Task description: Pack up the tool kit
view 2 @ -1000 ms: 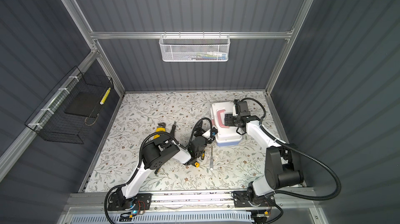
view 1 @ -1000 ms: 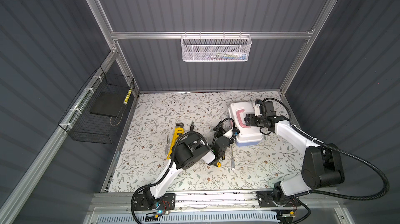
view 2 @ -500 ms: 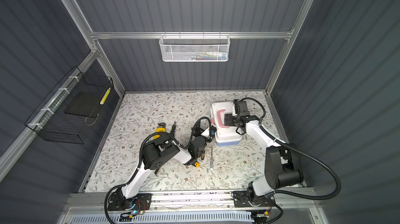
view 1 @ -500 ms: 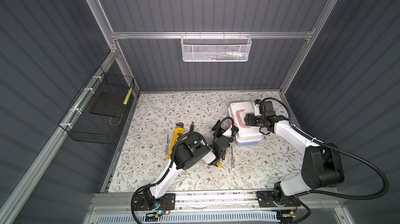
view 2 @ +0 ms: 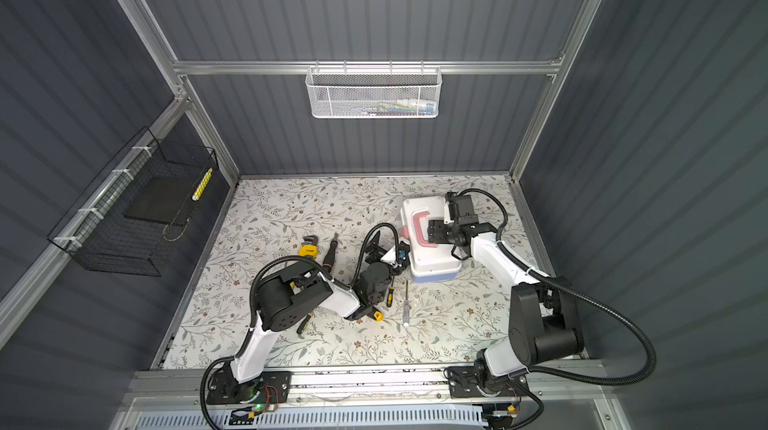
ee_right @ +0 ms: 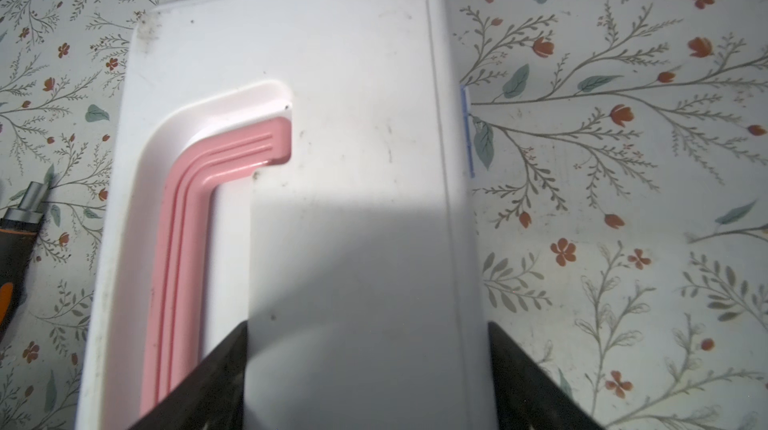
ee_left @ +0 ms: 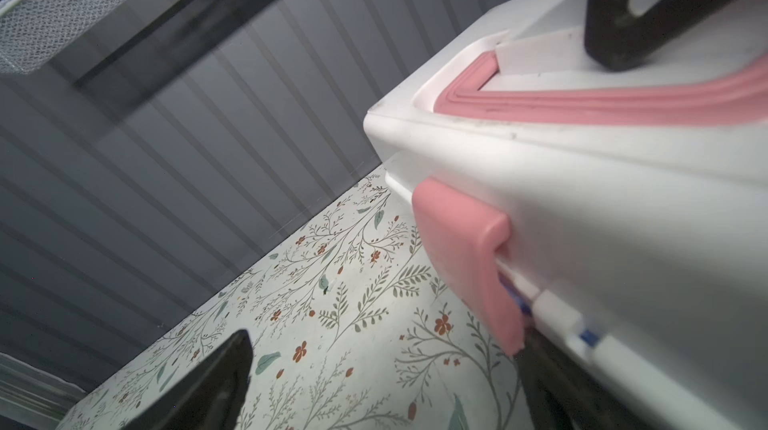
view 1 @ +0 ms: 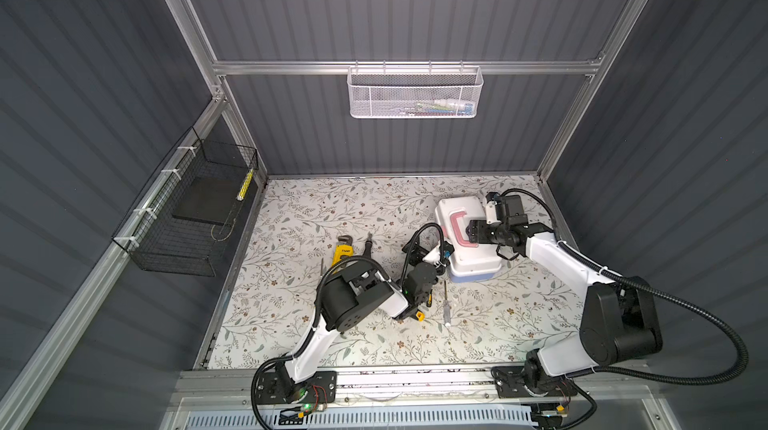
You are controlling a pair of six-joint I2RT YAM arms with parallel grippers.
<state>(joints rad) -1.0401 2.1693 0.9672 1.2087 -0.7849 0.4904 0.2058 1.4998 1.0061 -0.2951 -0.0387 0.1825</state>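
Closed kit [view 1: 478,262] sat near the far right corner of the desk [view 1: 332,208], contents hidden under the lid. On the lid, the right pincer [ee_right: 368,328] had jaws wide, one finger inside the loop of the pink handle [ee_right: 183,220], the other at the lid's outer edge; clamped or just resting, couldn't tell. At the kit's front, the left pincer [ee_left: 384,340] gaped fully and held nothing, one finger just under the pink latch [ee_left: 461,249]. Loose mid-desk outside the kit lay the wrench [view 1: 341,250] and screwdrivers [view 1: 446,307]. Back-wall mesh basket [view 1: 415,93] held small items, too small to name. Left-wall wire basket [view 1: 183,220] held a dark slab and a yellow stick.
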